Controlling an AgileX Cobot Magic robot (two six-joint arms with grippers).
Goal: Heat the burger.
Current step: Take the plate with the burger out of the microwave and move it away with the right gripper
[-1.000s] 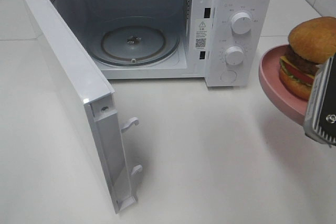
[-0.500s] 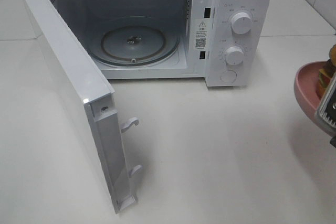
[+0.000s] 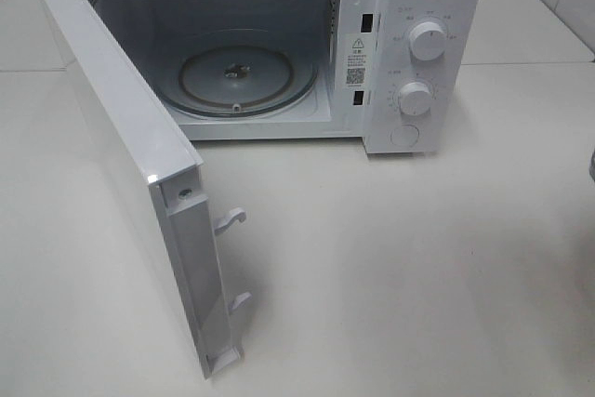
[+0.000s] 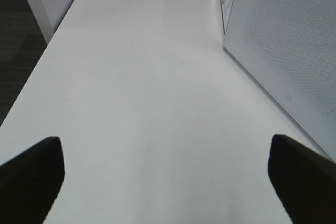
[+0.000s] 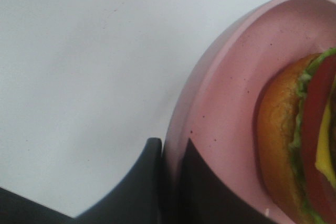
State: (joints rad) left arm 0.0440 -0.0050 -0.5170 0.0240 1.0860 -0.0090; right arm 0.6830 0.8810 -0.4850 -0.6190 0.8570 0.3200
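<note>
The burger [image 5: 294, 145] is seen only in the right wrist view, resting on a pink plate [image 5: 220, 108] well inside its rim. A golden-brown bun, green lettuce, red tomato and yellow cheese are shown; the rest is cropped.

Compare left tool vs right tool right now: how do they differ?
The left tool is open, its dark fingers spread wide with nothing between them; the right tool is shut on the rim of the pink plate carrying the burger. The left faces the bare white table beside the microwave door; the right's view is partly filled by its load. Both have dark fingers.
</note>
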